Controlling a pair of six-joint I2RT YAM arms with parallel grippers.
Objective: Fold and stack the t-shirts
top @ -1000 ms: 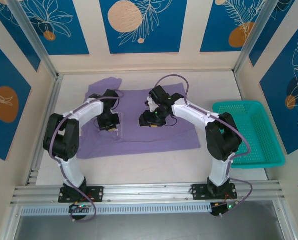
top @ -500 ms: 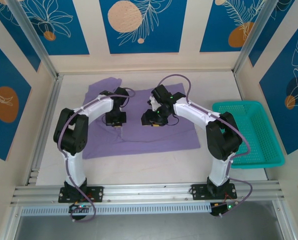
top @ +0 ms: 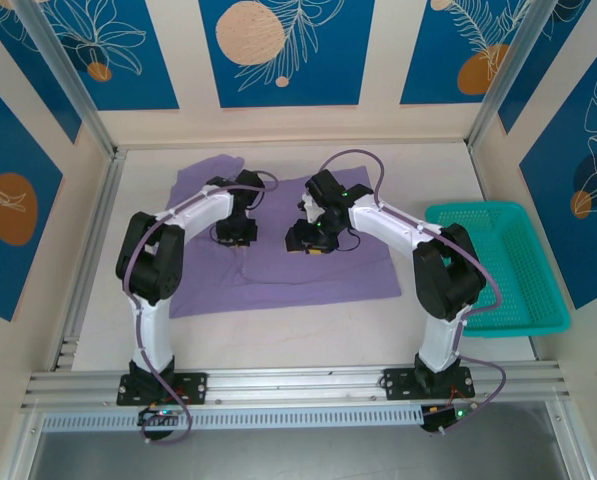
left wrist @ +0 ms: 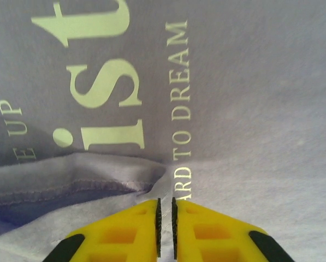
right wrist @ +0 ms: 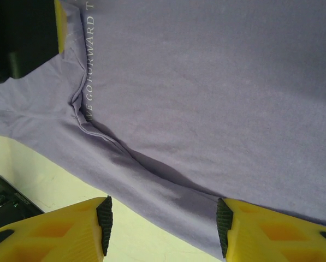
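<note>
The t-shirt [top: 308, 275] is being folded, seemingly its first fold, spread toward the worktop's [top: 278, 330] ten o'clock. Left fingers [left wrist: 146, 218] are being held narrow at a raised crease, grip unclear; right fingers [right wrist: 250, 224] are being held wide, empty. Next, an edge likely needs pinching.

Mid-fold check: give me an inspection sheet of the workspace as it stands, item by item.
Surface: cream table, bare in front of the shirt.
Job's things: one lavender t-shirt lies spread mid-table, lettering up; no stack yet.
Clutter: nothing seen.
End effectors: left end effector almost shut, seemingly pinching a raised fold beside the lettering; right end effector open over the shirt's edge, holding nothing.
Cables: purple cable arches up from the right arm.
Surroundings: teal basket at the table's right, nothing seen in it; blue flowered wall panels.
</note>
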